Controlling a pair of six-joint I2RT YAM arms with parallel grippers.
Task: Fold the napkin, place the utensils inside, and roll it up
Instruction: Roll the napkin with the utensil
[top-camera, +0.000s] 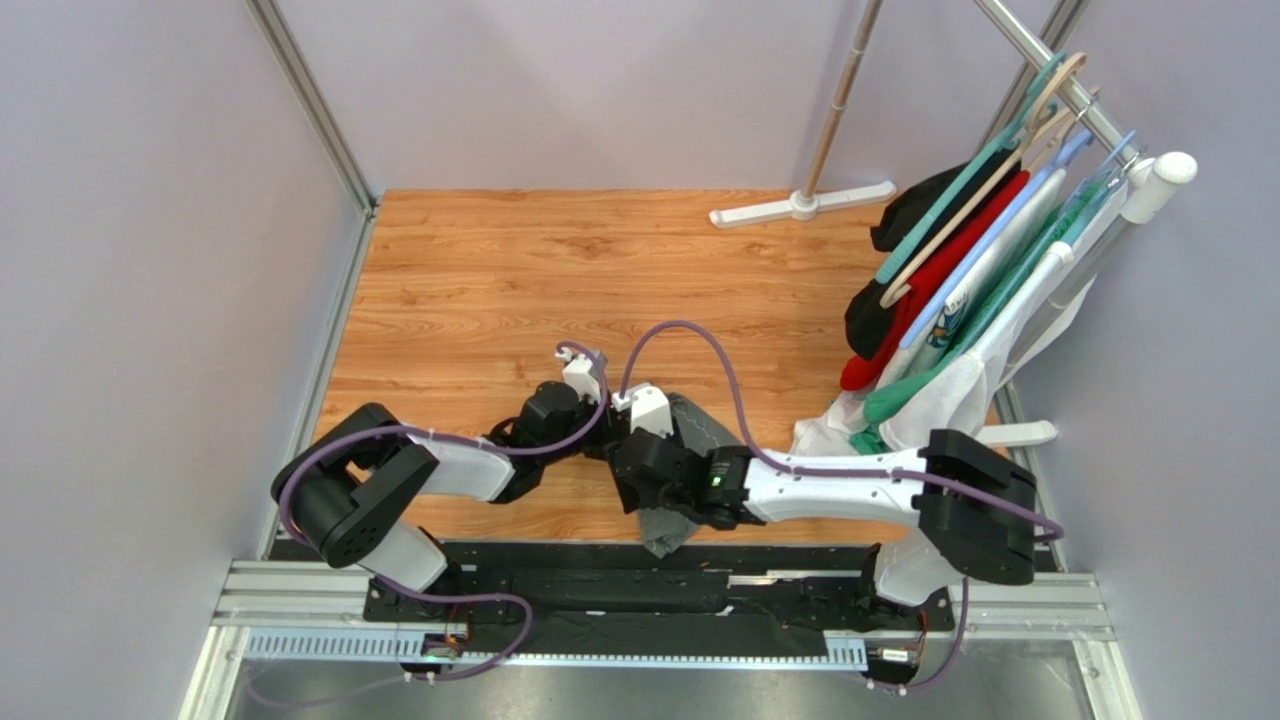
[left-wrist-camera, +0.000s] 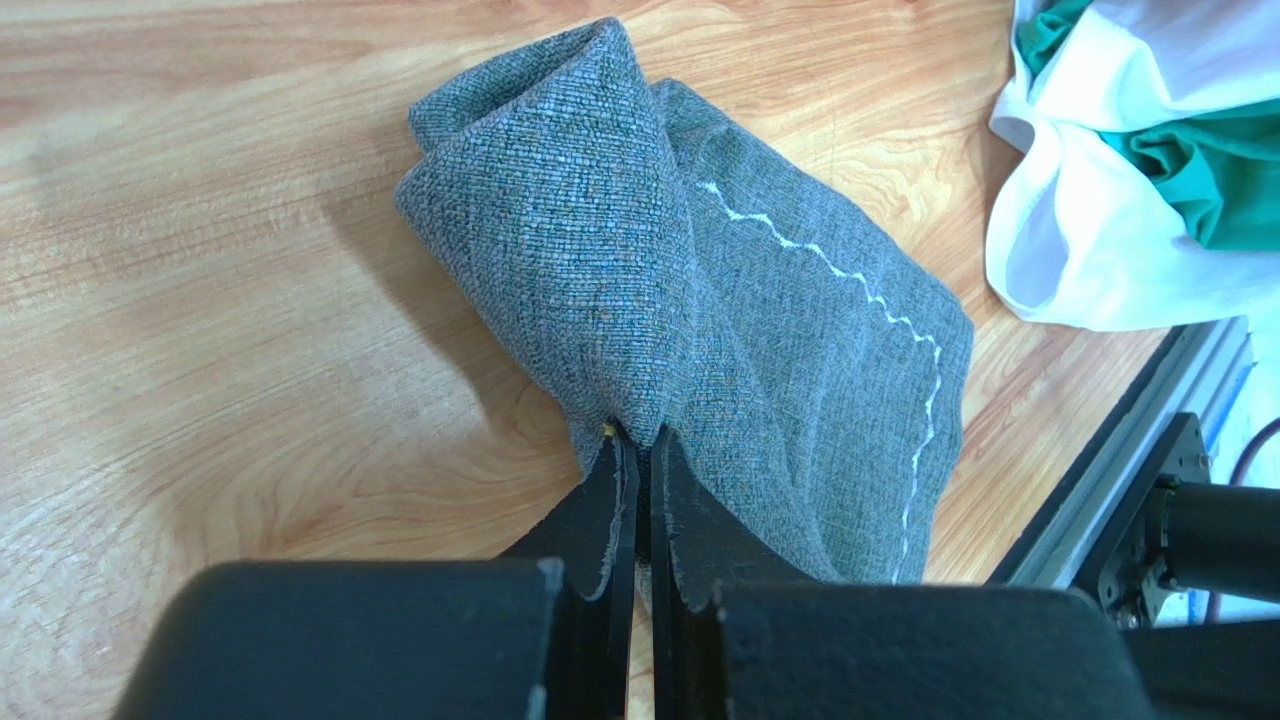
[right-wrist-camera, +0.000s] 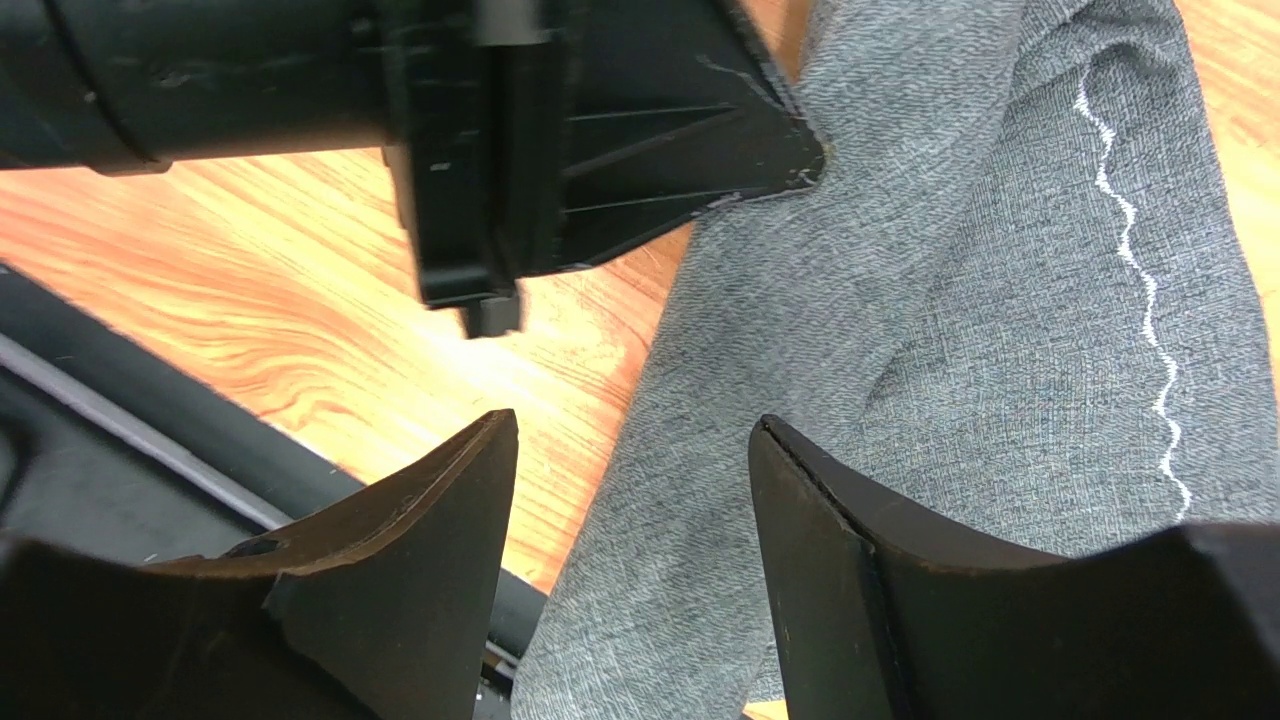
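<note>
Wood-grain bench (top-camera: 496, 270) spans the frame. Left of centre we see the left gripper (left-wrist-camera: 634, 438), jaws pinched shut on the crumpled napkin (left-wrist-camera: 751, 300) at lower centre. Just rightward is the right gripper (right-wrist-camera: 631, 428), jaws spread open over it.

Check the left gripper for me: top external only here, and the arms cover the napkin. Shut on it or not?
Observer: Yes. In the left wrist view the left gripper is shut on the napkin, pinching a bunched fold.
Operator: Right one?
Observer: The right gripper is open. Its jaws stand apart with napkin partly in the gap, not clamped.
Operator: Cloth flat?
Observer: No. It is bunched into folds, with the pale stitched line facing up.
</note>
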